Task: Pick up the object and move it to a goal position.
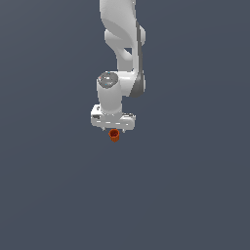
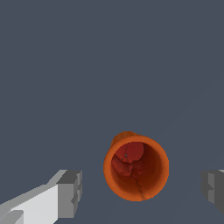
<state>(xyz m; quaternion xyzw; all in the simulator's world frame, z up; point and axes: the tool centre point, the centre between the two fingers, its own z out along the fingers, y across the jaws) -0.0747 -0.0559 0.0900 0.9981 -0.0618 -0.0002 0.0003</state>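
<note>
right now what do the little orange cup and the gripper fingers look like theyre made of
Orange cup: looks like matte terracotta or fired clay, from its mottled red-brown inside with crack-like lines; being a render, uncertain. Gripper fingers: flat grey pads on white bodies, like rubber on painted metal or plastic.

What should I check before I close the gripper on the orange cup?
1. Gripper open: ok; both fingers stand apart in the wrist view, with a gap on each side of the cup.
2. Orange cup between the fingers: ok in the wrist view; it sits roughly midway.
3. Cup upright: ok; its hollow top faces the wrist camera, with the rim whole.
4. Fingers low enough to grasp: cannot tell; in the exterior view the cup appears just below the gripper.
5. Pads touching the cup: not yet; neither touches.
6. Goal position visible: not ok; no marker shows in either view.
</note>
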